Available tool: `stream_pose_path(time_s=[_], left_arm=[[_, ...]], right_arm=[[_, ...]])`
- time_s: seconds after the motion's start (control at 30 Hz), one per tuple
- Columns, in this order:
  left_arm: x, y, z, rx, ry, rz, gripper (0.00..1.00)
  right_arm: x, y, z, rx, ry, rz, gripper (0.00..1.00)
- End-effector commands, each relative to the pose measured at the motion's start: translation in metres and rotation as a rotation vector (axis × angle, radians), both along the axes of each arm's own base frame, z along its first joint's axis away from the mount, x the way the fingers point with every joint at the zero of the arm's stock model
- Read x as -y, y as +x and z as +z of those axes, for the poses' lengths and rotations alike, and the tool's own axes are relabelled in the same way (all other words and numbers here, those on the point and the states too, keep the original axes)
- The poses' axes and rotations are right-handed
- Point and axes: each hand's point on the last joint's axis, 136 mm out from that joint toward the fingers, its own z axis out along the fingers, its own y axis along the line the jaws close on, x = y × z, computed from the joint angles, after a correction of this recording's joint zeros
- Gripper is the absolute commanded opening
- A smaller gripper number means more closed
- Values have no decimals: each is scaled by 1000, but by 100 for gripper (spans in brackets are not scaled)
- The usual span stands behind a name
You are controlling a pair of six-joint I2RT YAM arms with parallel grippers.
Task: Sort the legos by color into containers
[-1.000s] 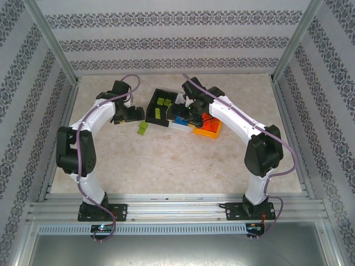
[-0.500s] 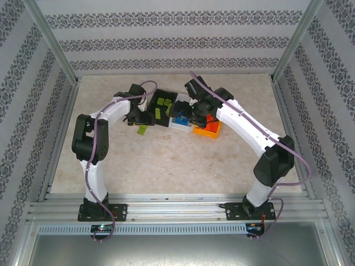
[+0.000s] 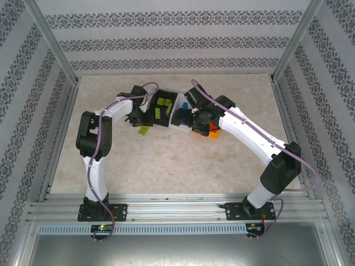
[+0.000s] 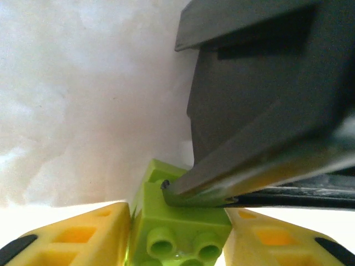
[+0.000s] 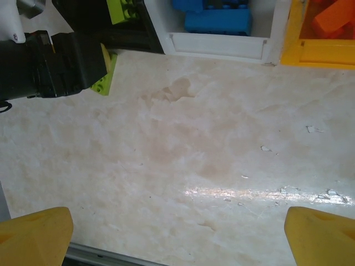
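A lime green lego [image 4: 177, 216] lies on the table against the near corner of the black container [image 4: 266, 83]. My left gripper [image 4: 180, 233] is closing on it, its yellow fingers [image 4: 72, 238] on both sides. From above, that lego [image 3: 143, 131] sits just left of the black container [image 3: 173, 98], which holds more green legos [image 3: 162, 103]. Blue legos [image 5: 219, 22] lie in the white container [image 5: 216, 47], and orange-red legos [image 5: 333, 16] in the orange-yellow container [image 5: 321, 52]. My right gripper [image 5: 177, 235] hangs open above bare table in front of the containers.
The left arm's black wrist [image 5: 55, 66] reaches in at the upper left of the right wrist view. The right arm [image 3: 244, 130] arches over the orange-yellow container [image 3: 206, 133]. Patterned walls and metal posts [image 3: 61, 61] ring the beige table.
My left gripper moved right to the green lego beside the black container and began closing on it. The right arm swung forward and higher over the containers, its gripper staying open.
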Motion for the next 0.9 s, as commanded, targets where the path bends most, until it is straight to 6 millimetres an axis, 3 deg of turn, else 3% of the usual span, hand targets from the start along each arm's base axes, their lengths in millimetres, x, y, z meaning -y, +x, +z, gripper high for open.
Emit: stream_pose_path(time_s=[0.0,0.17,0.4,0.6,0.73,0.87], left_arm=[[-3,-4,4,2,-27,22,45],[-1,-19,14,5,-63,37,40],[16,-38,58,39,-216,79,39],[40,-73,59,-20,-313,51,38],[47,-83,77,1,-349,44,38],[52,-82,108,37,-412,74,39]], right_arm=[[4,-5,4,23,-3,-26,98],[-2,-9,3,30,4,-16,98],[-17,-14,-5,31,5,19,98],[-28,-11,-13,34,23,39,98],[-28,0,-16,32,25,77,98],[-14,19,-16,25,44,87,98]])
